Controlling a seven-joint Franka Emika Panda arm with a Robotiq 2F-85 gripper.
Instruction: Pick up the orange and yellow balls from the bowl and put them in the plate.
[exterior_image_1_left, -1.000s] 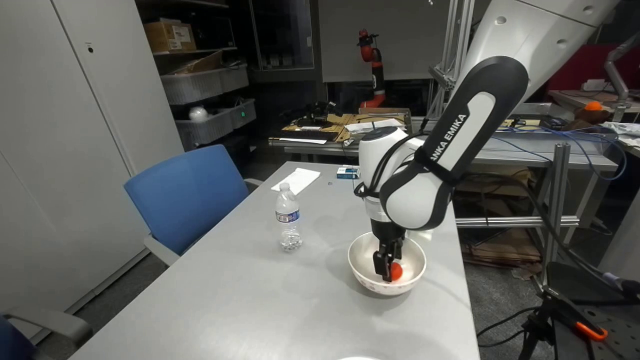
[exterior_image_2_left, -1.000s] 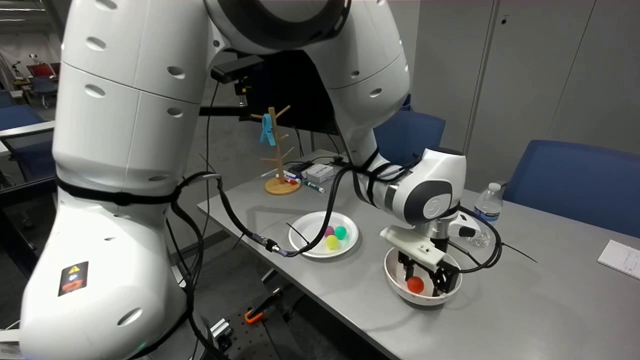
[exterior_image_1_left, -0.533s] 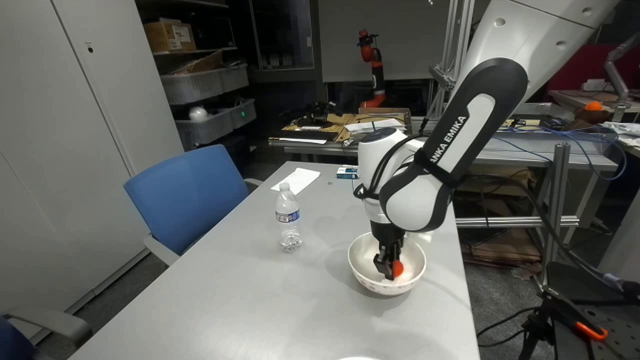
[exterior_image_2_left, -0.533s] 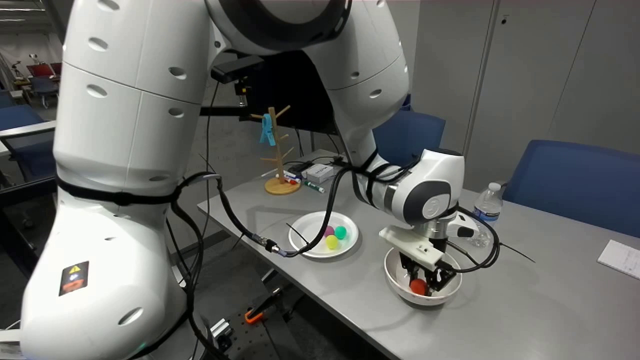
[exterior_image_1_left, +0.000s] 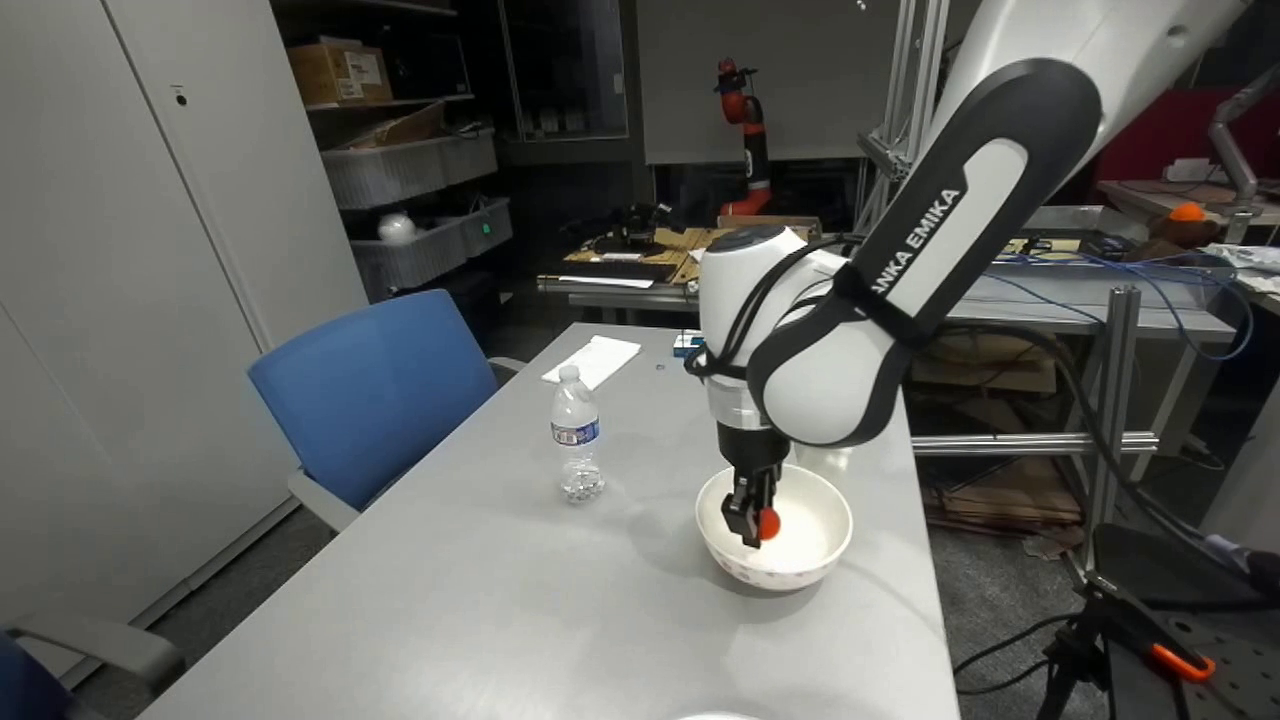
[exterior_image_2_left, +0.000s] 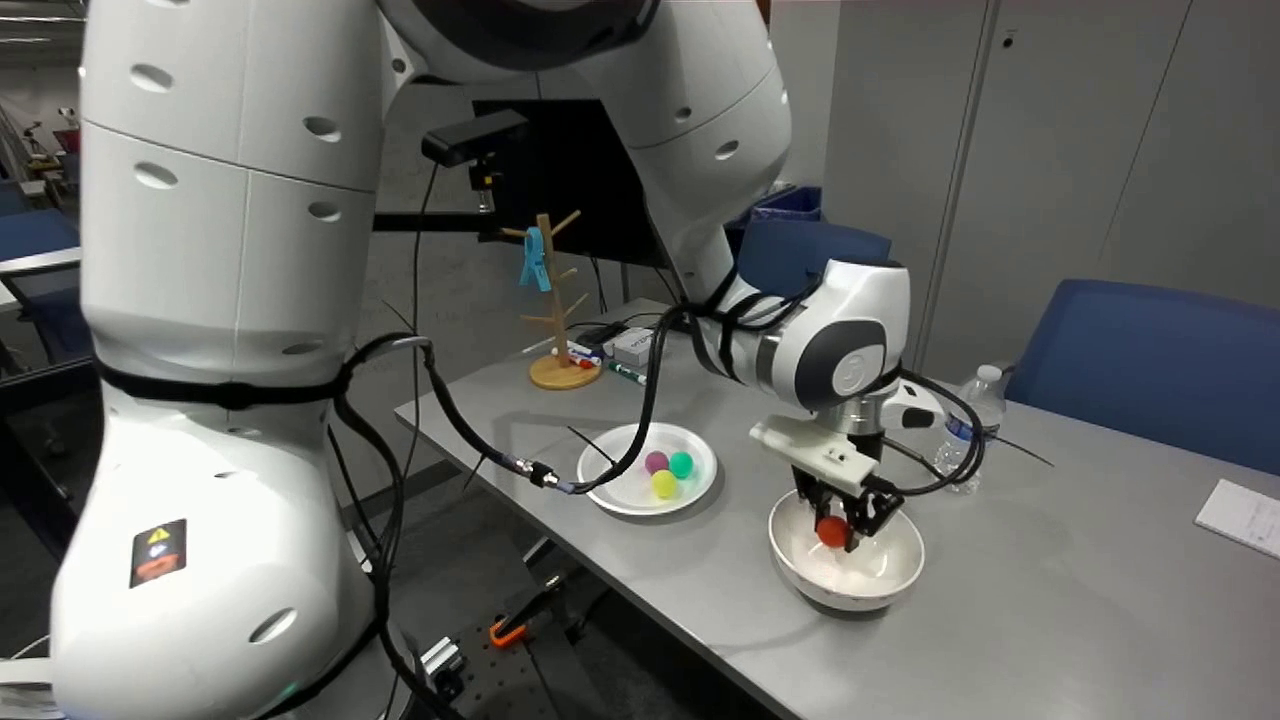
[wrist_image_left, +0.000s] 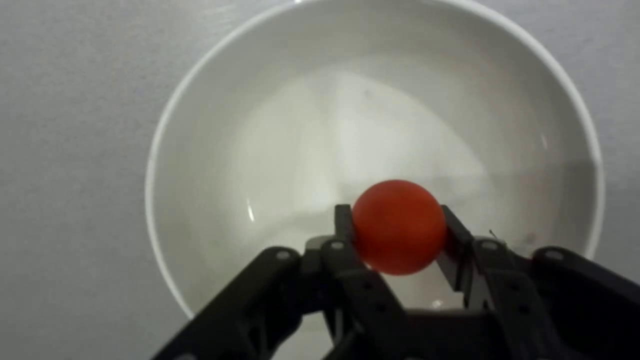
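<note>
The orange ball (wrist_image_left: 399, 227) is pinched between both fingertips of my gripper (wrist_image_left: 395, 220), which is shut on it. In both exterior views my gripper (exterior_image_2_left: 836, 528) hangs over the white bowl (exterior_image_2_left: 888, 568), and the orange ball (exterior_image_1_left: 769, 524) is lifted off the bowl's bottom. The wrist view shows the bowl (wrist_image_left: 280, 145) with no other ball in its visible part. On the plate (exterior_image_2_left: 612, 497), seen in an exterior view, rests the yellow ball (exterior_image_2_left: 664, 484). A purple ball (exterior_image_2_left: 656, 461) and a green ball (exterior_image_2_left: 681, 464) lie beside it.
A water bottle (exterior_image_1_left: 577, 440) stands on the table near the bowl. In an exterior view, a wooden rack (exterior_image_2_left: 552, 300), markers (exterior_image_2_left: 628, 373) and a small box (exterior_image_2_left: 632, 346) stand beyond the plate. My arm's cable (exterior_image_2_left: 648, 410) hangs across the plate in that view.
My gripper's fingers have closed on the orange ball. It has then risen with the ball inside the bowl and shifted a little sideways. The bowl and plate have stayed put.
</note>
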